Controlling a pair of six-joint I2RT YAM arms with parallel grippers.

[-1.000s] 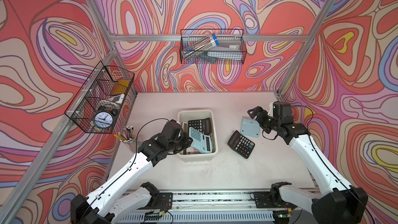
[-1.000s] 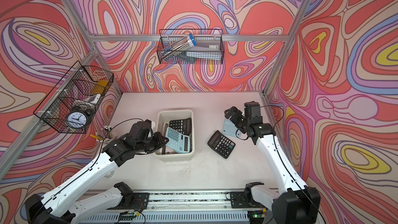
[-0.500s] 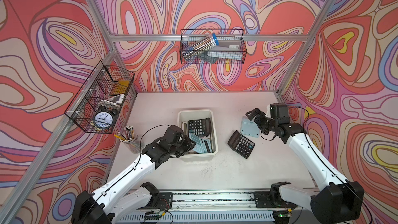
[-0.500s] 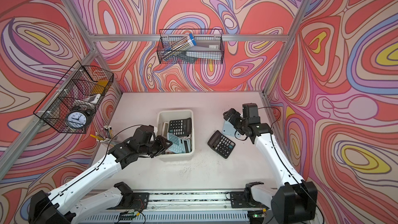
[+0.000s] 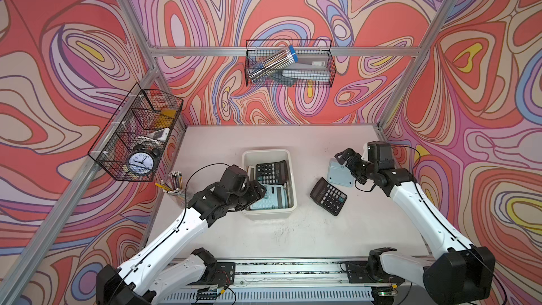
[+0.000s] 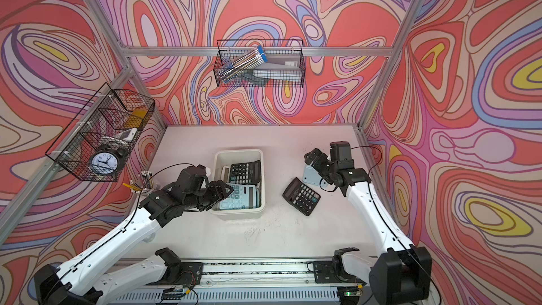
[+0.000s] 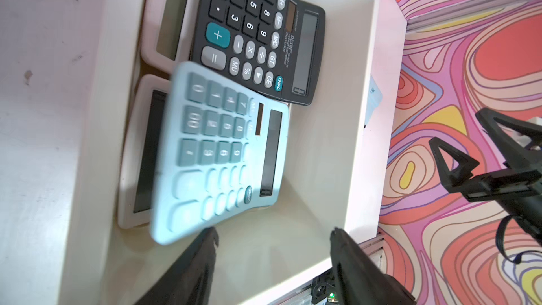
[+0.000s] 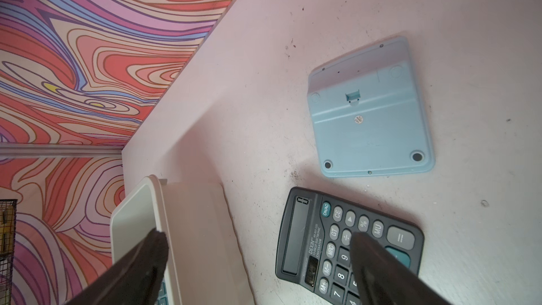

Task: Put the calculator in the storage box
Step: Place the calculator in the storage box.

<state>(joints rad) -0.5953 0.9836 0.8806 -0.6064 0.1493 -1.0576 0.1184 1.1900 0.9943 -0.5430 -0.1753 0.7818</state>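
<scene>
In both top views the storage box [image 5: 268, 214] [image 6: 239, 215] is seen in the middle of the table [image 5: 293, 236]. The light blue calculator [image 5: 272, 199] [image 6: 240, 198] is lodged inside it, at the end nearer the robot, face up. A black calculator [image 5: 271, 171] is seen in the far part of the box. The left gripper [image 5: 258, 193] [image 6: 224, 190] is held over the box's near left corner, with its fingers apart and nothing between them. The right gripper [image 5: 343, 156] [image 6: 311, 156] is held above the table to the right of the box, also spread wide and empty. Below it a face-down blue calculator [image 5: 337, 173] and a second black calculator [image 5: 328, 196] are laid just beside each other on the table.

In the left wrist view the light blue calculator [image 7: 220, 154] is shown tilted, propped on white calculators [image 7: 140, 154] and overlapping the black calculator [image 7: 258, 30]. The fingers [image 7: 205, 247] are parted, and only the box floor is seen between them.

In the right wrist view the fingers [image 8: 369, 259] are spread, with nothing gripped. The second black calculator [image 8: 316, 239] is seen face up, and the face-down blue calculator [image 8: 372, 112] beyond it. The box's outer wall [image 8: 193, 230] is visible.
</scene>
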